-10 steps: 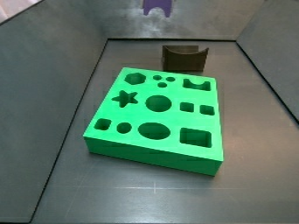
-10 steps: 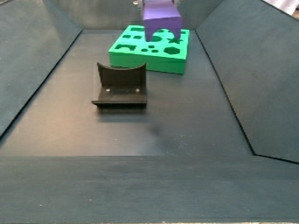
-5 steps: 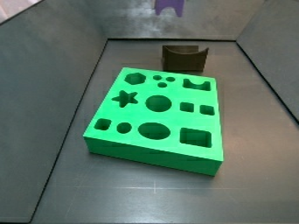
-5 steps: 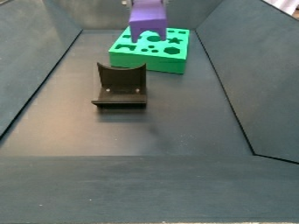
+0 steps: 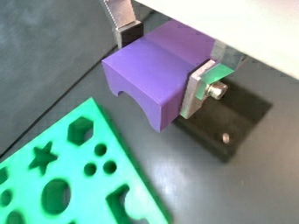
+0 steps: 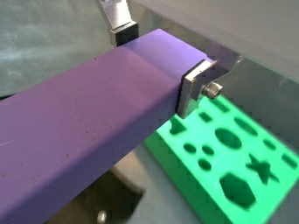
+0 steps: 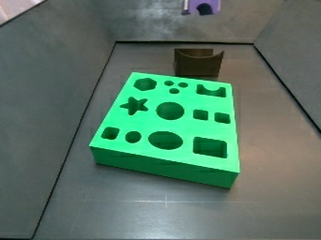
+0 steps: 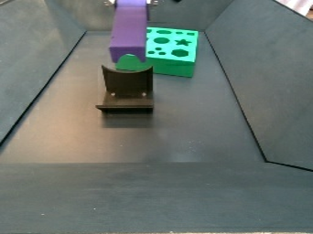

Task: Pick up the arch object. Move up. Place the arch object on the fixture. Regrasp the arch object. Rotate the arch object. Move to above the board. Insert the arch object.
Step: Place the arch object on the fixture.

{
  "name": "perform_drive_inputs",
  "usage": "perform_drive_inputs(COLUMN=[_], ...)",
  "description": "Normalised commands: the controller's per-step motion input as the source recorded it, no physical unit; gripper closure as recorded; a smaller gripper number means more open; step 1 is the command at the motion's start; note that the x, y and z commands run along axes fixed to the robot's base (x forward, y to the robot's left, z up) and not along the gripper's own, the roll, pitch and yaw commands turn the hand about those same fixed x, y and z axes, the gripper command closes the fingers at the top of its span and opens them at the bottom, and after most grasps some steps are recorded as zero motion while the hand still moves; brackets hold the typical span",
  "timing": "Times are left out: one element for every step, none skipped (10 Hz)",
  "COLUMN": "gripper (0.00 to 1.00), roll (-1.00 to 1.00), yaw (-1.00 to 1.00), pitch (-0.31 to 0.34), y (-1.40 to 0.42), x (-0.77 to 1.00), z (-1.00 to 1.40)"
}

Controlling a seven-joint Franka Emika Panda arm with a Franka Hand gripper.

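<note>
gripper point(image 5: 163, 54) clamps the purple block point(image 5: 158, 74) betw its silver fingers point(image 5: 201, 85), held in the air above the dark fixture point(image 8: 126, 89), w/ the green board point(image 8: 174, 50) just beyond it on the floor.

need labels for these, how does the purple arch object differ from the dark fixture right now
The arch object is purple and elongated; the fixture is dark, with a scooped top. The arch object is held off the floor in the gripper, clamped between its fingers; the fixture stands on the floor. Both look matte.
</note>
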Motion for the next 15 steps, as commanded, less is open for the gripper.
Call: perform_drive_inputs(gripper=[1.0, 1.0, 1.0, 1.0, 1.0, 1.0, 1.0, 1.0, 1.0, 1.0, 1.0, 1.0, 1.0, 1.0, 1.0], roll=[-1.0, -1.0, -1.0, -1.0, -1.0, -0.88, -0.76, -0.51, -0.34, -0.21, -0.19, -0.17, -0.16, -0.11, -0.07], yaw=[-0.02, -0.02, -0.02, -0.03, -0.03, -0.03, -0.03, -0.05, -0.05, -0.07, -0.08, -0.09, -0.1, -0.09, -0.08], pitch=[-0.041, -0.03, -0.035, -0.029, -0.01, 0.025, 0.043, 0.056, 0.056, 0.038, 0.056, 0.04, 0.023, -0.01, -0.039], y=[0.04, 0.04, 0.04, 0.03, 0.03, 0.04, 0.04, 0.04, 0.03, 0.02, 0.02, 0.02, 0.02, 0.03, 0.02], x=[0.15, 0.05, 0.02, 0.03, 0.04, 0.06, 0.07, 0.07, 0.06, 0.04, 0.08, 0.09, 0.1, 0.1, 0.11], z=[0.0, 0.0, 0.01, 0.0, -0.01, -0.01, -0.01, -0.01, 0.0, 0.0, -1.0, -1.0, -1.0, -1.0, -1.0])
